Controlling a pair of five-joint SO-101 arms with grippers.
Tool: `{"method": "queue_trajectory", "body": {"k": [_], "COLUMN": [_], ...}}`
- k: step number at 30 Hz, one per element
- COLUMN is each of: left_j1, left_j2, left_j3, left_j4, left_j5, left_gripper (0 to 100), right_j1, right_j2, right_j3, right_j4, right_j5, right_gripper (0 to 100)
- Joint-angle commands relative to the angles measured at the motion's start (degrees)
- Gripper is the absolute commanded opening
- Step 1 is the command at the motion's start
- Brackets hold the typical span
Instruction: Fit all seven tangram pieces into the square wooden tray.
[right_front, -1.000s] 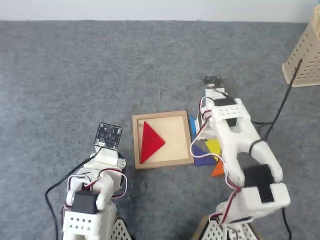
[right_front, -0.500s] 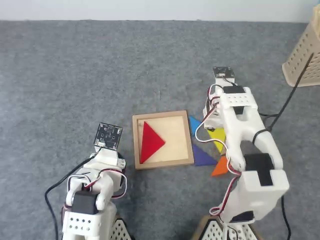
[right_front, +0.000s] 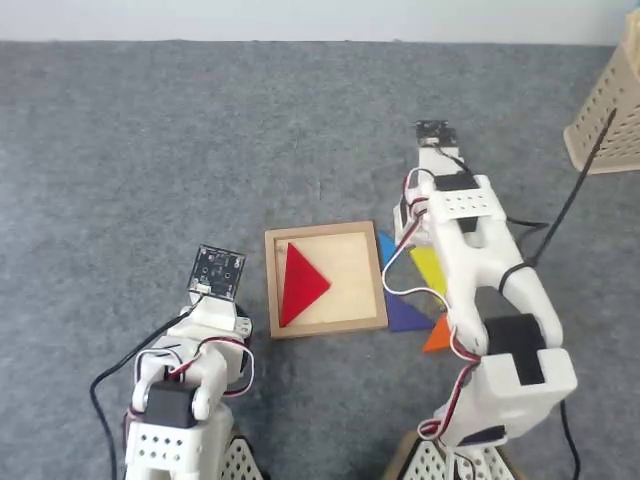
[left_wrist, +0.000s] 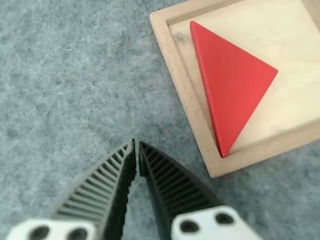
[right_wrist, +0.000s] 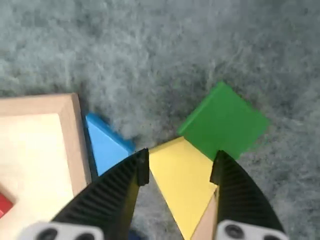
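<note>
We have the right hand (right_wrist: 181, 159) spread, hovering over the yellow piece (right_wrist: 182, 181), next to the green square (right_wrist: 225, 120) and blue triangle (right_wrist: 104, 142), just beside the tray (right_front: 327, 326). Our left hand (left_wrist: 136, 146) is pressed together, empty, low over the bench (right_front: 150, 150) near a tray corner. Inside the tray lies the red triangle (right_front: 298, 283).

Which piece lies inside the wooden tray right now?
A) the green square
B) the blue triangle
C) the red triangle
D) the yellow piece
C: the red triangle lies flat inside the square wooden tray, while the yellow piece, the green square and the blue triangle sit outside its rim.
</note>
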Motion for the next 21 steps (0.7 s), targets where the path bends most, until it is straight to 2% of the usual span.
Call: {"method": "queue_trajectory", "body": {"k": [1,10,13,21], "left_j1": [-0.2,-0.2,-0.2,-0.2], "left_j2": [-1.1,-1.1,-1.1,-1.1], "left_j3": [-1.1,-1.1,-1.1,-1.1], "left_j4": [0.4,0.4,0.4,0.4], "left_j5": [0.4,0.4,0.4,0.4], "left_gripper": [1,1,1,1], "right_j1": [0.6,1.5,1.6,1.4], "right_j2": [2.2,12.8,14.0,7.2], "right_j3": [-2.2,-10.4,-11.5,-15.2], "right_j4": [-1.2,8.7,9.3,9.6], "right_j5": [-0.9,-0.4,0.6,3.3], "right_gripper": [22.0,22.1,26.3,29.2]}}
